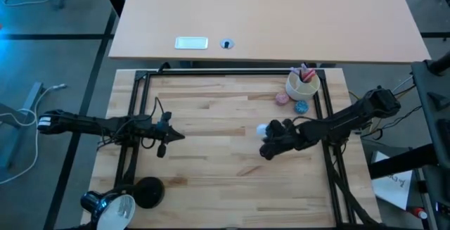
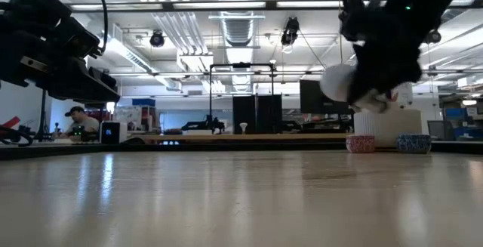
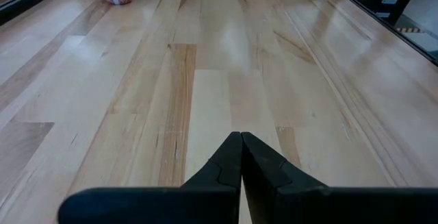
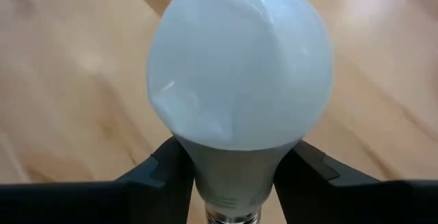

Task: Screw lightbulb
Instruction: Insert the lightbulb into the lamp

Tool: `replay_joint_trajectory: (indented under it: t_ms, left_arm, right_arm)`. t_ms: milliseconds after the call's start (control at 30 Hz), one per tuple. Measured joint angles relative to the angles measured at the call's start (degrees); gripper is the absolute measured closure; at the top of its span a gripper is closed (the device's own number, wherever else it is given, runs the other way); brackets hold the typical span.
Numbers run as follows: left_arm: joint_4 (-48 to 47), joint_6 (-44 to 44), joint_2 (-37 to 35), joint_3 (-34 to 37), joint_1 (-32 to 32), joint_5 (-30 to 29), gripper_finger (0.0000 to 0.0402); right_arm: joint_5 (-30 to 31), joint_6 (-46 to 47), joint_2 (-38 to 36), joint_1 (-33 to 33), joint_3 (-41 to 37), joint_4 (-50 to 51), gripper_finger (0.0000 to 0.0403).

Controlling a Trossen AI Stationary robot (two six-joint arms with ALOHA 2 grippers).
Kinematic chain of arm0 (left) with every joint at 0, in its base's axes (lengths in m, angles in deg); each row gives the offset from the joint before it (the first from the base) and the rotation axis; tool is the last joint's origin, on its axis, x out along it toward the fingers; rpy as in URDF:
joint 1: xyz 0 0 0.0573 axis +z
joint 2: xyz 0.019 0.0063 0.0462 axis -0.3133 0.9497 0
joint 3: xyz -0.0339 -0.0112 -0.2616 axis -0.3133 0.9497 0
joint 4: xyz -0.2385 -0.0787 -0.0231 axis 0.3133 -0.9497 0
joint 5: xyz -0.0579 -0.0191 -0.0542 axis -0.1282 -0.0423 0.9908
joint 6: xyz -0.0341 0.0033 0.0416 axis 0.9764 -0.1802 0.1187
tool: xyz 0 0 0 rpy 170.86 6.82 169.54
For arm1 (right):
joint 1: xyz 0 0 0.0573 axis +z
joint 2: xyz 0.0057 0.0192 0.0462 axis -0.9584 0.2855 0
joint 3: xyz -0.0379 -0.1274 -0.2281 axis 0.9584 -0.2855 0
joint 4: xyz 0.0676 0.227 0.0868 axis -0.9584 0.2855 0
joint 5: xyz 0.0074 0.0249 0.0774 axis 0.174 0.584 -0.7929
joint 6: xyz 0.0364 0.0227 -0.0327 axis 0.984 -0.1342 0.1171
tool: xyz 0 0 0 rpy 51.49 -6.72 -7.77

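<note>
The white lightbulb [image 1: 261,129] is in my right gripper [image 1: 271,138], right of the table's middle. In the low view the lightbulb [image 2: 341,82] hangs well above the tabletop, and in the right wrist view its globe [image 4: 239,63] fills the picture. My left gripper [image 1: 177,136] is shut and empty over the table's left part; its shut fingers [image 3: 241,157] show above bare wood. The black desk lamp [image 1: 119,202] with its silvery shade stands at the near left corner. My right gripper pinches the lightbulb's narrow neck [image 4: 233,172] between its two fingers, just below the globe. The fingers come steeply down from the table's right side, with the globe pointing toward the left. The bulb is lifted clear of the table.
A cream cup [image 1: 303,84] with pens, a pink jar [image 1: 283,98] and a blue jar [image 1: 301,107] sit at the far right. A black frame [image 1: 133,117] runs along the table's sides. Bare wood lies between the two grippers.
</note>
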Motion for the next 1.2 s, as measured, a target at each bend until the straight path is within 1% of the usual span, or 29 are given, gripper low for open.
replay_joint_trajectory:
  t_ms: [100,233,367,500,667,767,967,1200]
  left_arm:
    - [0.00,0.00,-0.02,-0.02,-0.02,0.00,0.0401]
    - [0.00,0.00,-0.02,0.01,0.00,-0.01,0.0401]
    - [0.00,-0.01,0.00,-0.01,0.00,0.00,0.0401]
    - [0.00,-0.01,0.00,0.01,-0.01,-0.01,0.0401]
    - [0.00,-0.02,0.00,0.00,-0.02,-0.02,0.0401]
    - [0.02,0.00,0.00,-0.01,0.00,-0.02,0.0401]
    - [0.02,-0.01,0.00,0.00,-0.01,-0.02,0.0401]
    - [0.02,0.00,0.00,-0.01,-0.02,-0.02,0.0401]
  right_arm:
    - [0.61,-6.60,0.25,0.05,-2.72,-13.23,0.0244]
    - [0.67,-12.80,0.21,1.16,-6.59,-26.47,0.0249]
    - [0.70,-17.84,-0.82,2.55,-8.83,-34.55,0.0249]
    - [0.78,-21.76,-1.97,3.28,-10.82,-40.15,0.0247]
    - [0.80,-25.32,-4.44,3.26,-13.90,-45.67,0.0252]
    - [0.80,-25.72,-6.93,3.26,-16.65,-47.77,0.0252]
    - [0.78,-25.90,-13.66,3.26,-21.10,-48.84,0.0249]
    - [0.78,-28.47,-21.89,3.26,-23.69,-48.93,0.0254]
